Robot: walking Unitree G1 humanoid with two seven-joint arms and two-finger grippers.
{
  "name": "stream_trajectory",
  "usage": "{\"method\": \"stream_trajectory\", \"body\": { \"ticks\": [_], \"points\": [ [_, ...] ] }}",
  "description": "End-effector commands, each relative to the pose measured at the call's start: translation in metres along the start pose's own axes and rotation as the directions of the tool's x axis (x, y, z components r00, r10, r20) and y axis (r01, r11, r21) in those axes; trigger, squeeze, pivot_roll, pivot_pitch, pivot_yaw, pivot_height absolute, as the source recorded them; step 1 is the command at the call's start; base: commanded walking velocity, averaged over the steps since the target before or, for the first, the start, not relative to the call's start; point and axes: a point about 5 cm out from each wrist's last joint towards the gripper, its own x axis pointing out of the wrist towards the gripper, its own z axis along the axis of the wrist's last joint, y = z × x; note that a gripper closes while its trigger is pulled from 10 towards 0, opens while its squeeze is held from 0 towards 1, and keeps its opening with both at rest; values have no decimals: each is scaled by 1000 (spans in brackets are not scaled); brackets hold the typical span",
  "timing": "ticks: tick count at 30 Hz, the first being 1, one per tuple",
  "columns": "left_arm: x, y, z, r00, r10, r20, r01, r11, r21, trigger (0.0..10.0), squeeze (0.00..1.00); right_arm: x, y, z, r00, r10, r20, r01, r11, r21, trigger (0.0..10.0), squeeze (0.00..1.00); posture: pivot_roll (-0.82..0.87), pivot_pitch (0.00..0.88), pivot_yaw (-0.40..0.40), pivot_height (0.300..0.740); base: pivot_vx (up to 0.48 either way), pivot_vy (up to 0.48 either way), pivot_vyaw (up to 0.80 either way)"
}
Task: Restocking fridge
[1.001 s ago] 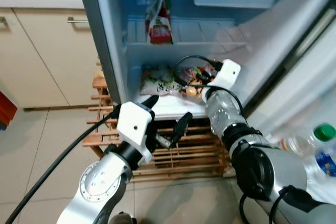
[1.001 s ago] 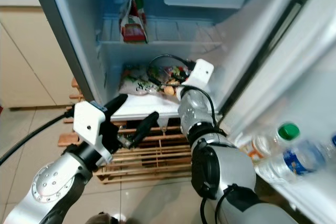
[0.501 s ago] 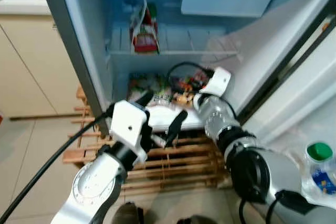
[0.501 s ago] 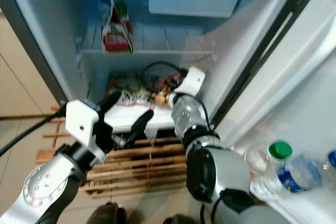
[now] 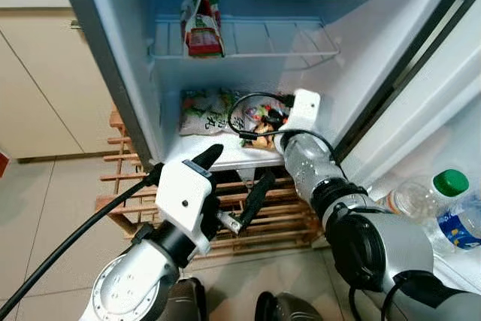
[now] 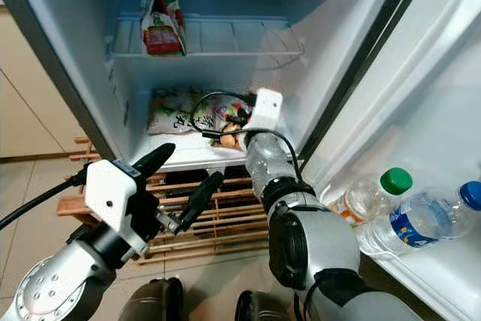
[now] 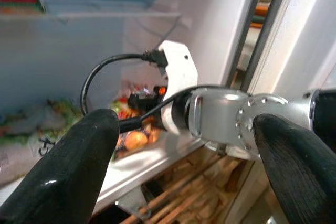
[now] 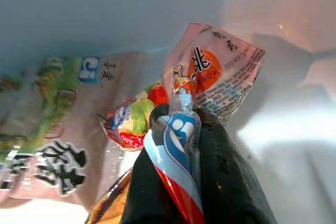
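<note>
The fridge stands open, and my right gripper (image 8: 181, 119) reaches onto its lower shelf (image 5: 225, 157). It is shut on the edge of a colourful snack packet (image 8: 212, 72), which rests against a green and white bag (image 5: 203, 110) lying on that shelf. The right wrist's white camera mount (image 5: 304, 107) hides the fingers in the head views. My left gripper (image 5: 234, 172) hangs open and holds nothing, in front of the shelf edge and a little below it. A red and green bag (image 5: 201, 22) stands on the upper wire shelf (image 5: 255, 43).
The open door on the right holds a green-capped bottle (image 5: 428, 195) and a blue-capped one (image 6: 428, 219). A wooden pallet (image 5: 282, 216) lies under the fridge. Beige cabinets (image 5: 37, 88) stand on the left, with tiled floor (image 5: 45, 223) in front.
The whole picture has shifted with the camera. My right gripper stays on the lower shelf, shut on the packet. My left gripper remains open before the shelf.
</note>
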Motion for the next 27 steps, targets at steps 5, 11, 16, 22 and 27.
{"method": "stream_trajectory", "body": {
  "ticks": [5,11,16,22,27],
  "points": [
    [-2,-10,3,1000,-13,-7,12,1000,-17,10000,0,3,5,15,999,24,35,-18,985,-172,10000,1000,271,254,-72,740,0,0,0],
    [-3,-15,2,1000,-12,-15,11,1000,-25,10000,0,4,1,25,997,12,72,6,971,-241,10000,1000,275,270,-84,740,0,0,0],
    [-1,-18,2,1000,-7,-14,7,1000,-20,10000,0,5,-5,38,992,-25,122,48,982,-184,10000,1000,265,268,-91,740,0,0,0],
    [2,-18,0,1000,-14,-17,13,1000,-17,10000,0,5,-2,38,994,13,108,5,986,-164,10000,1000,255,261,-94,740,0,0,0],
    [5,-18,-4,999,-25,-28,25,999,-30,10000,0,5,0,38,994,12,105,5,987,-162,10000,1000,246,240,-105,740,0,0,0]
  ]
}}
